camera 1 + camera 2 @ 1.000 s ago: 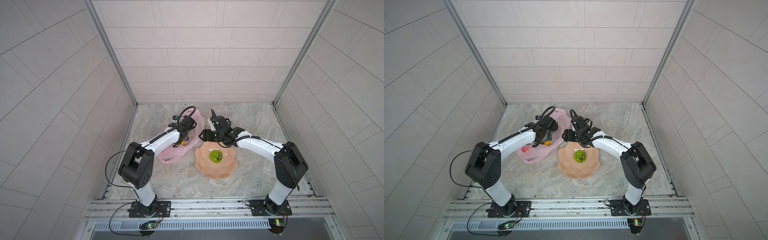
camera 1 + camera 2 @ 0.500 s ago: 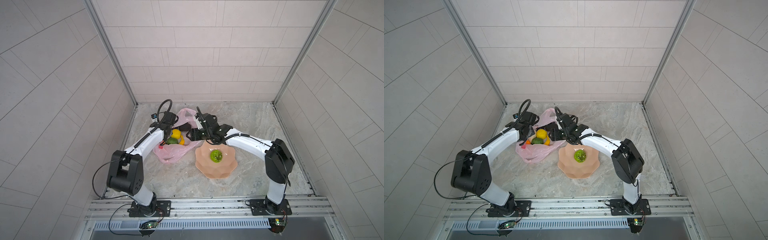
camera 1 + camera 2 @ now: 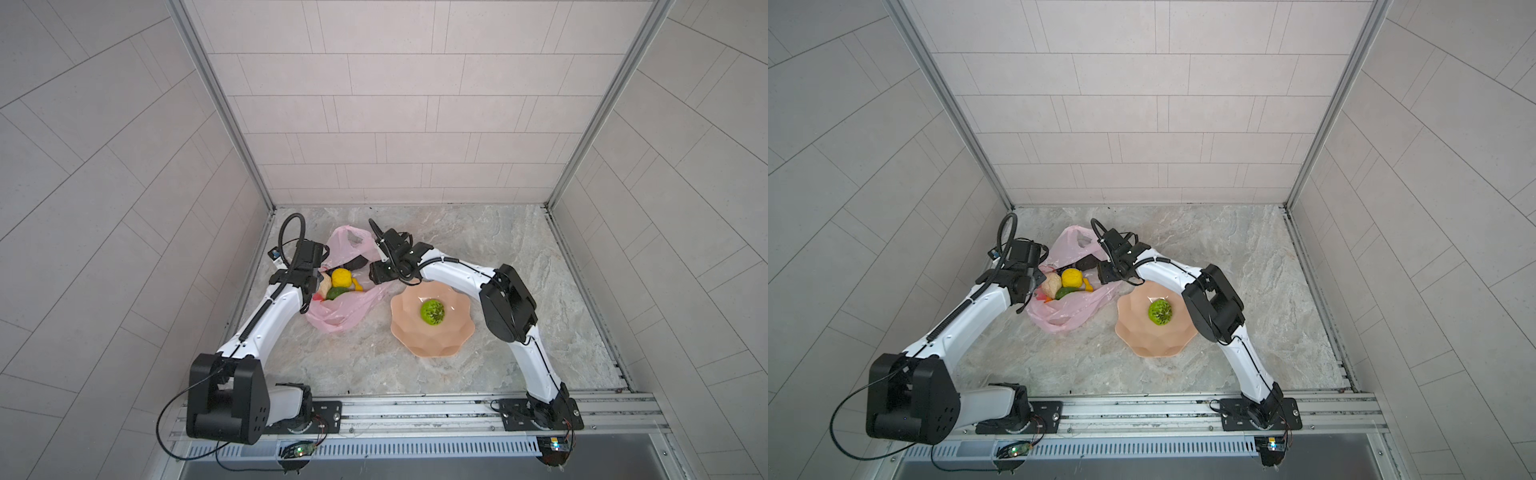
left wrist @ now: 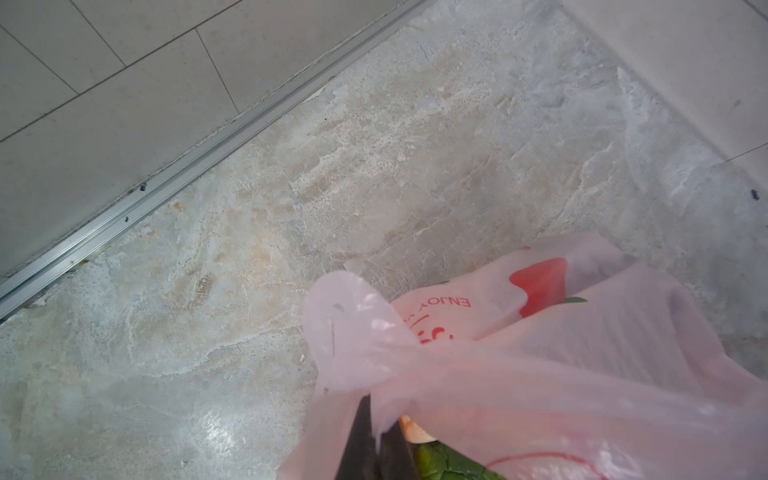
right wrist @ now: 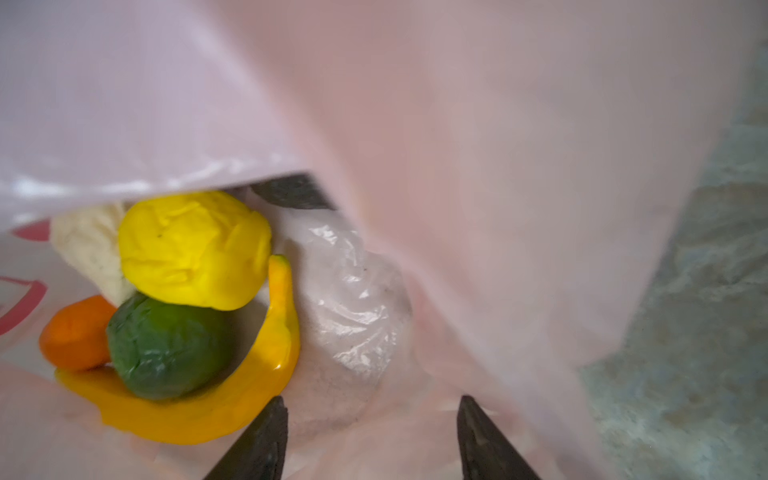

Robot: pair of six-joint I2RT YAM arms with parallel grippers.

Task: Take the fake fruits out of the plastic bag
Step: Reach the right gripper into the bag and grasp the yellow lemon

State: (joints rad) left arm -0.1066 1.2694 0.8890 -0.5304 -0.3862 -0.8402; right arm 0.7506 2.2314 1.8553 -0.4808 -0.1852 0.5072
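Within the last second the left end effector (image 4: 376, 432) has swung from over the middle of the plastic bag (image 3: 338, 318) to its left edge and clamped shut on a fold of pink film at the rim. The right end effector (image 5: 371, 401) has left the dish (image 3: 419, 343) and come to the bag's mouth, jaws partly apart and holding nothing. I judge this sets up the next extraction: one side pins the mouth open while the other reaches in.

One green ball (image 3: 433, 311) already lies in the dish. Inside the bag are the bumpy yellow fruit (image 5: 191, 253), a second green ball (image 5: 166, 345), the cream knobbly one (image 5: 87, 249), an orange piece (image 5: 75, 332) and the banana (image 5: 274, 353).

The bag lies slumped on the bench (image 3: 498, 249). Its long axis runs from the loop handles at the far end to the closed bottom nearer the arm bases, and the mouth gapes upward. The banana curves round the green ball, its tip beside the bumpy yellow fruit.
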